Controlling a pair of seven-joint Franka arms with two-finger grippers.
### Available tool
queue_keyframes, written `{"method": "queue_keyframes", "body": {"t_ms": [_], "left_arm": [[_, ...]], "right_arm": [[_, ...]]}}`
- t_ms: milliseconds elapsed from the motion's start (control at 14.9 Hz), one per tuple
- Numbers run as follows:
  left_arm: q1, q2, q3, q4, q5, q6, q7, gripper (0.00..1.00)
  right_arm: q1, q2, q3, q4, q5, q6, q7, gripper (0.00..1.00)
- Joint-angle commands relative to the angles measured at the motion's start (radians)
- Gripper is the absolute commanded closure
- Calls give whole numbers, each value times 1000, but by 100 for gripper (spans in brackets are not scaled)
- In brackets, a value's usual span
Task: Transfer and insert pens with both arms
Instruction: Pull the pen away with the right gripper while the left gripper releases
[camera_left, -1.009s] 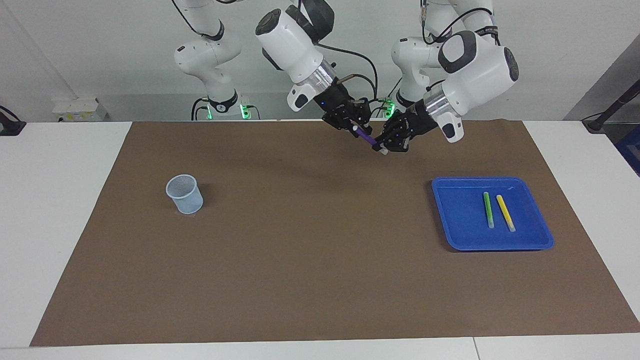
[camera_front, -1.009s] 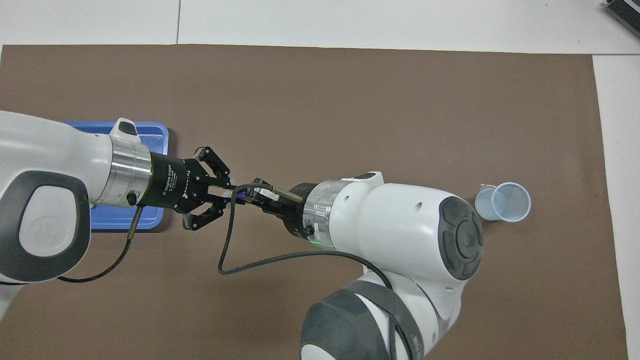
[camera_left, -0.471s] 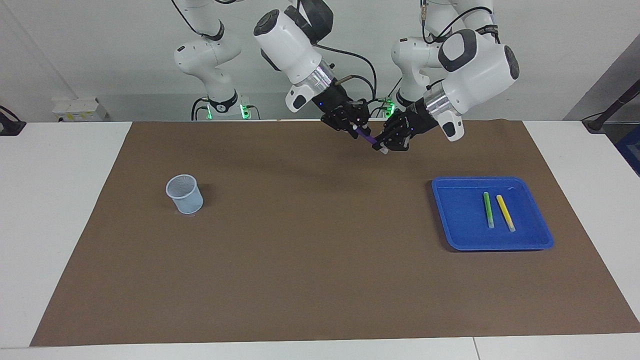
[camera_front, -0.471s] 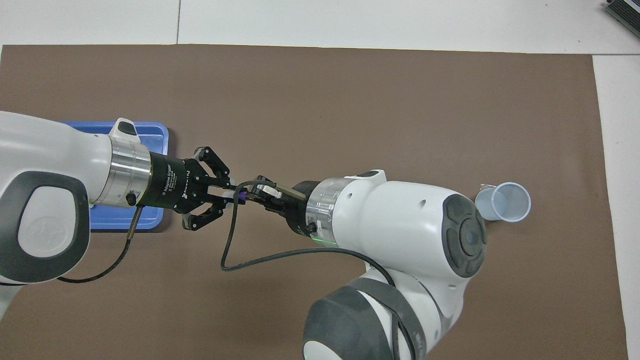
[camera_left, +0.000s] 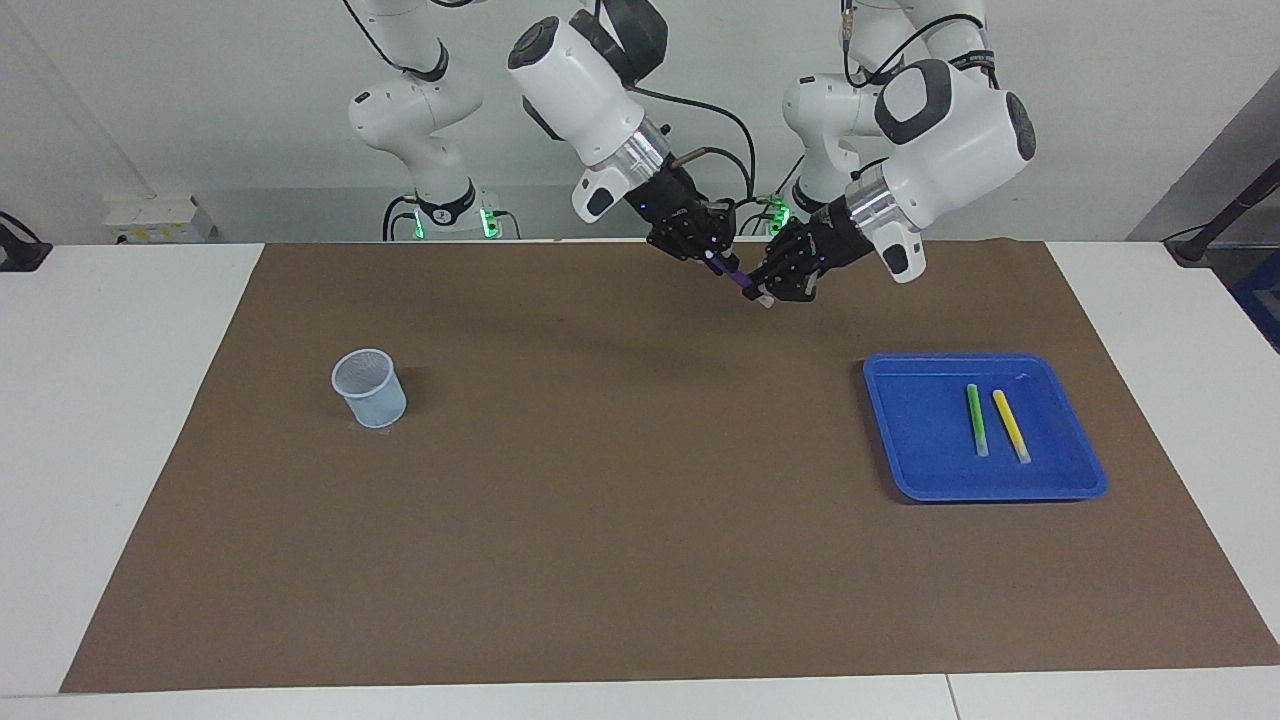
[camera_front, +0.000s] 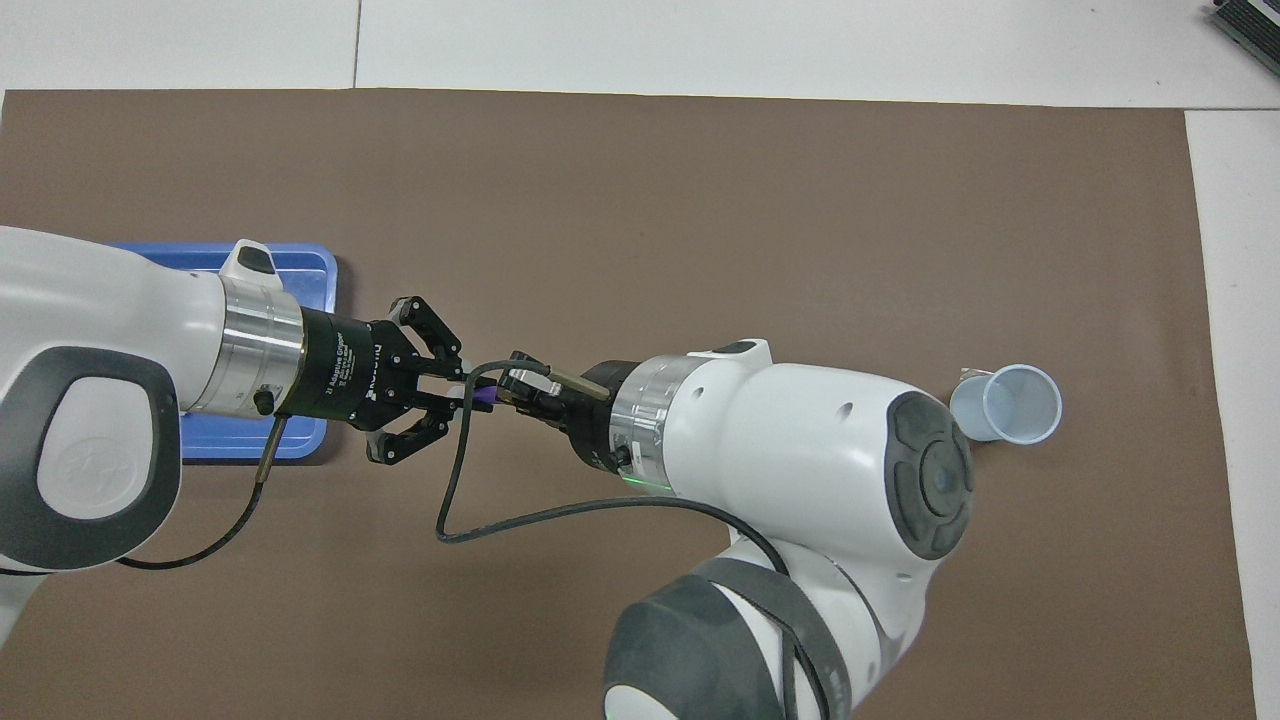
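We see two white robot arms meeting in the air above a brown mat (camera_left: 620, 520), over the middle of the table. The left gripper (camera_left: 768, 291) is clenched on the pale cap end of a purple pen (camera_left: 733, 277), and the right gripper (camera_left: 714, 262) is clenched on the pen's other end, so both claws grasp it at once. The pen slopes between them, well above the mat. Toward the left arm's end of the table we see a blue tray (camera_left: 920, 470) holding a green pen (camera_left: 976, 419) and a yellow pen (camera_left: 1010, 424), lying side by side, apart. Toward the right arm's end stands a pale mesh cup (camera_left: 369, 388), upright on the mat.
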Motion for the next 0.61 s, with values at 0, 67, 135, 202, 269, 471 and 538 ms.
{"method": "queue_keyframes", "body": {"t_ms": [0,67,135,202,269,471,538], "left_arm": [[-10,-36,10,-28,-13,0,-7,100],[-14,-34,11,-28,-13,0,-7,100],[-16,-35,11,-29,-13,1,-4,100],[-18,-36,11,-29,-11,1,-3,97],[-18,-36,11,-28,-10,8,0,72],[-12,-39,14,-28,-5,0,-14,44],[-4,-49,14,-28,-5,-2,-14,43]], "right_arm": [[-9,6,3,-3,21,6,-1,100],[-11,6,3,-3,21,6,-1,100],[-11,6,3,-3,21,4,-1,100],[-11,4,3,-3,21,4,-1,100],[-11,4,3,-3,21,1,-1,100],[-18,4,3,-3,19,-6,-10,100],[-26,4,1,-3,12,-20,-22,100]]}}
